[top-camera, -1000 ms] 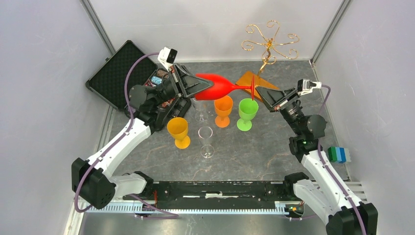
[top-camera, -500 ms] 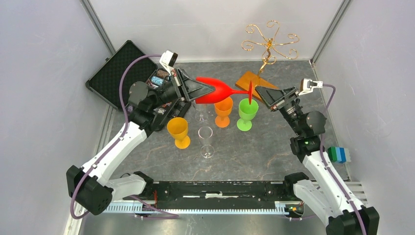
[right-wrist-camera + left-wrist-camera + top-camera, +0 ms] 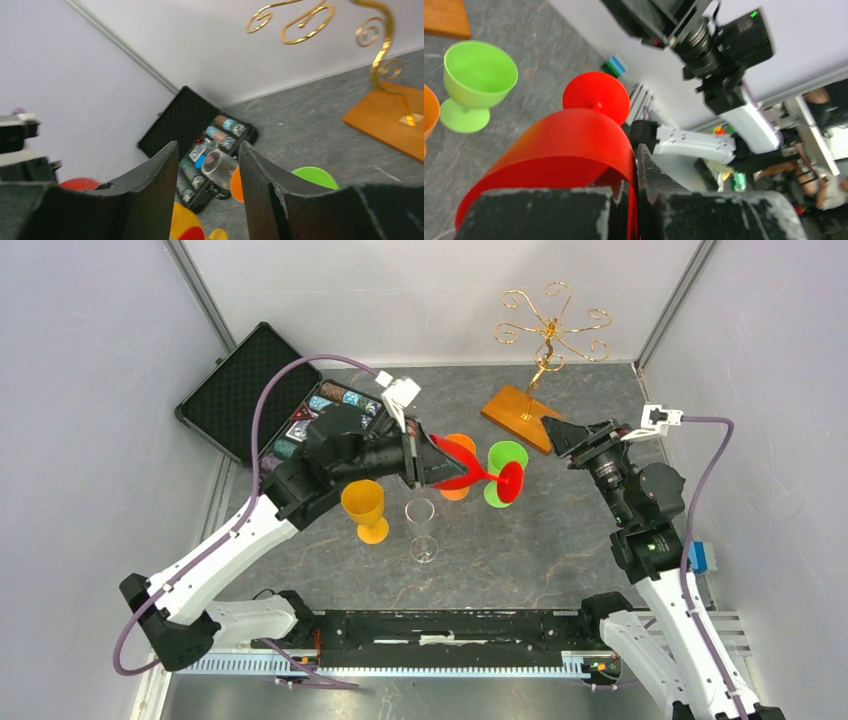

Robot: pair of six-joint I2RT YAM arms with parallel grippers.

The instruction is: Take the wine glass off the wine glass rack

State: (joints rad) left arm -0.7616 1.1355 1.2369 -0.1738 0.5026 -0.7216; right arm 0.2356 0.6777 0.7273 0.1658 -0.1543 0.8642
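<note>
Contact is plain in the left wrist view: the left claw is clamped on the bowl rim of the red wine glass. From above, that glass hangs sideways over the surface, its foot toward a green goblet and apart from the gold wire rack near the back wall. The right wrist view shows the right claw parted and holding nothing, with open room ahead toward a black case. An orange goblet sits partly hidden behind the red bowl. The rack's top is cut off in the right wrist view.
</note>
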